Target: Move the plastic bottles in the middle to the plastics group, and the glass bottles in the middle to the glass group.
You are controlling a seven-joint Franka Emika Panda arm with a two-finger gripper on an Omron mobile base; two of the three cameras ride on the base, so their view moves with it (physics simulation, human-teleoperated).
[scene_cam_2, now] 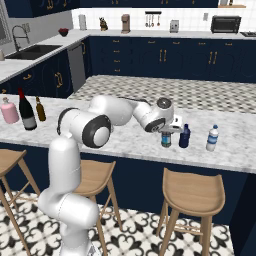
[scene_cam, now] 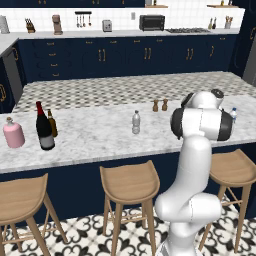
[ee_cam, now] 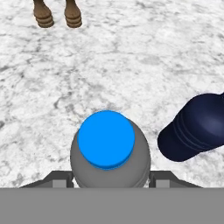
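**On the marble counter, a bottle in the pincer**

Beside the navy bottle (scene_cam_2: 185, 136) we find our gripper (scene_cam_2: 167, 134) clamped on the blue-capped dark bottle (ee_cam: 110, 151), with the blue-labelled water bottle (scene_cam_2: 212, 138) just beyond. The clear bottle (scene_cam: 136, 122) stands mid-counter; the wine bottle (scene_cam: 44, 127) stands near the pink bottle (scene_cam: 13, 133) and the beer bottle (scene_cam: 52, 124).

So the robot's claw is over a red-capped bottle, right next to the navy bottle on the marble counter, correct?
Not quite: the cap is blue, not red. The hand view shows the gripper over a blue-capped bottle, with the navy bottle beside it on the marble counter. The rest is right.
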